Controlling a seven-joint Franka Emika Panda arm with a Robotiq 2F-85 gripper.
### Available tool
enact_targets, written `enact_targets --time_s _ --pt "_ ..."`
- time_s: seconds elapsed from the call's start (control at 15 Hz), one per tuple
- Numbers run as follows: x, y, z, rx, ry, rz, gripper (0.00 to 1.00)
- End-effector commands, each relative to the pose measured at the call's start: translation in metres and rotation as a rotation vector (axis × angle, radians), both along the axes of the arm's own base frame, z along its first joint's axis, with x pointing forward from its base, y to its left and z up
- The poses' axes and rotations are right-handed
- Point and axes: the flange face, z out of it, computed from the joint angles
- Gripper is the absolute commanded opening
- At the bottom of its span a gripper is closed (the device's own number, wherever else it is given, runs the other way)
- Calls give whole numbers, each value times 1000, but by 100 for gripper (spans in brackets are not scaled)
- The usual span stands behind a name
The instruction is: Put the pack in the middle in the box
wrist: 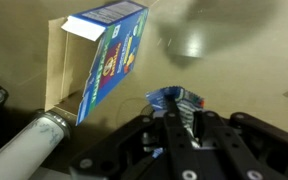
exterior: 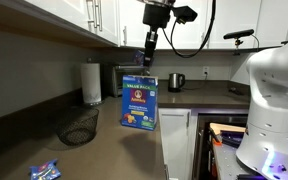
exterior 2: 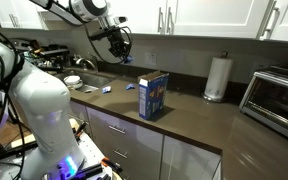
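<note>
Blue pack [wrist: 179,98] is pinched between the jaws of the gripper [wrist: 181,120] in the wrist view, its crinkled end poking past the fingertips. The box [wrist: 102,50] shows up-left of the pack, top open. In both exterior views the gripper [exterior: 148,50] [exterior 2: 119,50] hangs high, with the box [exterior: 139,103] [exterior 2: 154,95] upright on the counter [exterior: 114,150] below, off to 1 side.

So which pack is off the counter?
The blue pack held in the gripper, near the open box; the others lie on the counter.
</note>
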Motion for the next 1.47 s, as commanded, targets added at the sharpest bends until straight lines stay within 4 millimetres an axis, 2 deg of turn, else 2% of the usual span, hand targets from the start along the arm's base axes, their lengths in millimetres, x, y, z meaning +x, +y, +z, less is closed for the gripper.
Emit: enact_targets --time_s 0.0,0.2,0.53,1.0,1.2,1.4 --pt "-11 -13 1 -32 -7 -70 7" --pt "-8 -27 4 -19 0 -88 8" --pt "10 -58 9 4 7 -140 8" --pt "51 -108 12 7 22 -211 8" --pt "70 -118 5 19 41 -216 8" --pt "86 -118 -7 33 75 -200 8"
